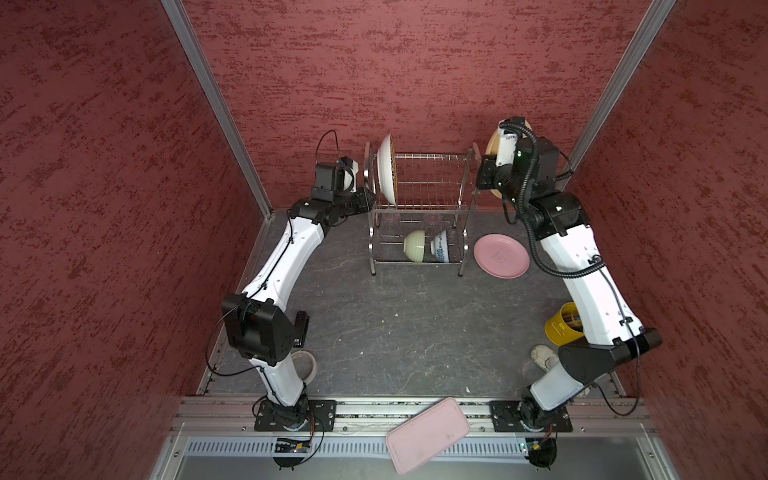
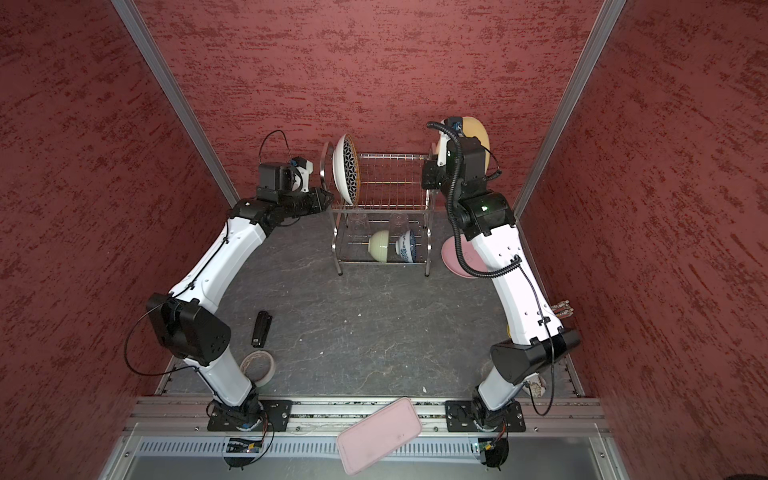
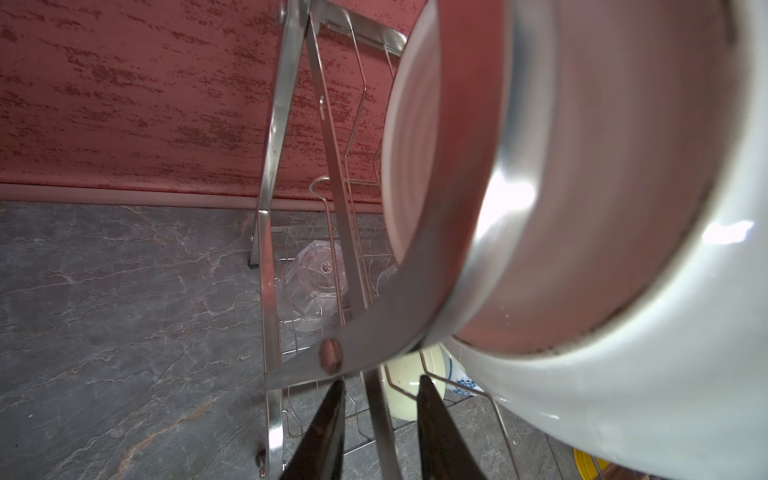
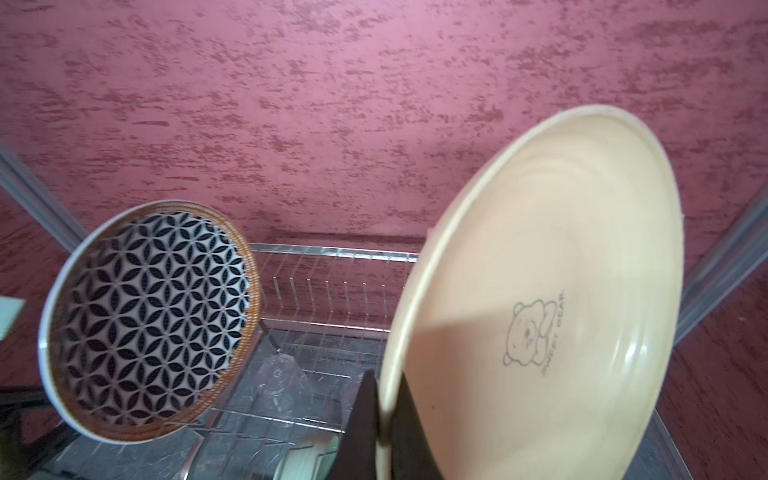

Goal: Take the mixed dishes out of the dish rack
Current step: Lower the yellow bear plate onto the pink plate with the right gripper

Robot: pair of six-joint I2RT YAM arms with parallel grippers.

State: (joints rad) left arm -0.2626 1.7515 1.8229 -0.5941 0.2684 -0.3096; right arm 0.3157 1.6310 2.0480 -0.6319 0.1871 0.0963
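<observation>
Right gripper (image 4: 383, 392) pinches yellow-orange plate (image 4: 561, 266) rim; left gripper (image 3: 380, 388), narrowly parted, straddles dish rack (image 3: 269, 166)

This looked like a robotics lab test cell: red textured panels (image 1: 415, 62) on aluminium framing posts (image 1: 216, 104) boxed in a slate-look tabletop (image 1: 395, 332), two robot arms (image 1: 282, 257) were bolted to a metal rail (image 1: 374, 409), and a dish rack (image 1: 428, 178) served as prop.

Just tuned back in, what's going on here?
The right gripper has the yellow-orange plate pinched by its rim, held on edge off the right end of the dish rack. The left gripper sits at the rack's left frame, grip unclear. The pink plate lies on the table; the patterned plate, green bowl and floral bowl sit racked.
</observation>
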